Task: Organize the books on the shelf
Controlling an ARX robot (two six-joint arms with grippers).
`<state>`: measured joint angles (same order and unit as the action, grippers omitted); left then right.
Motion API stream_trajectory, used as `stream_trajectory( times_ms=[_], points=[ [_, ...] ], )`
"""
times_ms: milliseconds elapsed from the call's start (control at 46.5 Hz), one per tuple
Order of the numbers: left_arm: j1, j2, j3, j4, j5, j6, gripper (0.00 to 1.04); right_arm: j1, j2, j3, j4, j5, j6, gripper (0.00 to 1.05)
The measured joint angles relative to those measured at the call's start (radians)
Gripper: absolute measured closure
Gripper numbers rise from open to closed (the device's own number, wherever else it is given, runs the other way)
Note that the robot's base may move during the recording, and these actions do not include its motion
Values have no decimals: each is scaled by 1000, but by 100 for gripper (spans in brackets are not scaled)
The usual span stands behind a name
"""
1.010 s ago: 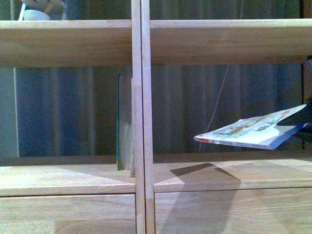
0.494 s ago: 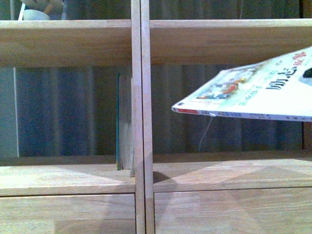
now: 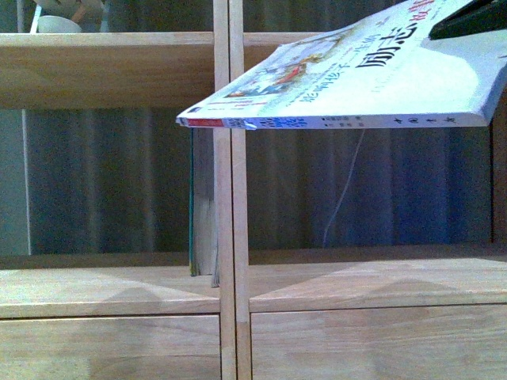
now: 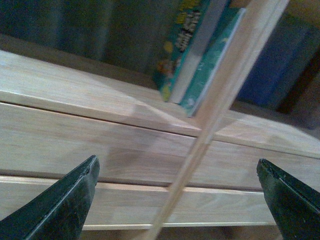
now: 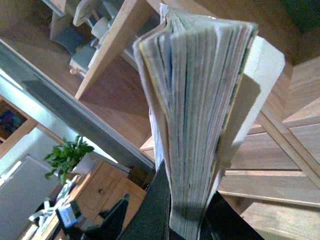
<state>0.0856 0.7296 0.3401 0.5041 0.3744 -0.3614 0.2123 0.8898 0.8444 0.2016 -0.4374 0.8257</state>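
Observation:
The pale-covered paperback (image 3: 356, 79) hangs nearly flat, high in the front view, level with the upper board of the light-wood shelf (image 3: 111, 71). Its red-and-white spine corner overlaps the central divider (image 3: 229, 237). My right gripper (image 3: 463, 24) is shut on its far right end, and in the right wrist view the page edges (image 5: 195, 125) rise from between the jaws of that gripper (image 5: 182, 225). A thin teal-edged book (image 3: 192, 206) stands upright in the left bay against the divider. My left gripper (image 4: 175, 200) is open below that teal book (image 4: 212, 65), facing the drawer fronts.
A pale bowl (image 3: 59, 22) sits on the upper left shelf board. A thin cable (image 3: 344, 198) hangs behind the right bay. The right wrist view shows a potted plant (image 5: 67, 157) and a darker wooden cabinet (image 5: 100, 195) off to the side.
The paperback has risen from low in the right bay to the upper board's height and moved left, so that its spine corner now crosses the divider. The teal-edged book has not moved.

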Motion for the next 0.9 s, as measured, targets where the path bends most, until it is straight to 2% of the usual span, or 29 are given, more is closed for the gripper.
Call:
stream_trajectory(
  times_ms=[43,86,172,236,344,494,838,903],
  points=[
    [-2,68,50,42,79,-96,7,19,-2,0,0,3,-4,97],
    [-17,116,91,85,119,-175,7,39,-2,0,4,9,-6,97],
    [-72,193,165,175,146,-343,7,76,-2,0,15,31,-7,97],
    [-121,242,210,249,133,-441,7,110,-1,0,25,54,-7,97],
    [-227,319,288,317,53,-568,7,153,6,0,46,78,-3,97],
    [-342,420,341,397,-13,-626,7,208,12,0,55,105,17,97],
    [-413,515,392,478,-83,-644,7,268,-21,0,52,109,45,97],
    [-421,515,393,481,-105,-634,14,268,-24,0,52,109,49,97]
  ],
)
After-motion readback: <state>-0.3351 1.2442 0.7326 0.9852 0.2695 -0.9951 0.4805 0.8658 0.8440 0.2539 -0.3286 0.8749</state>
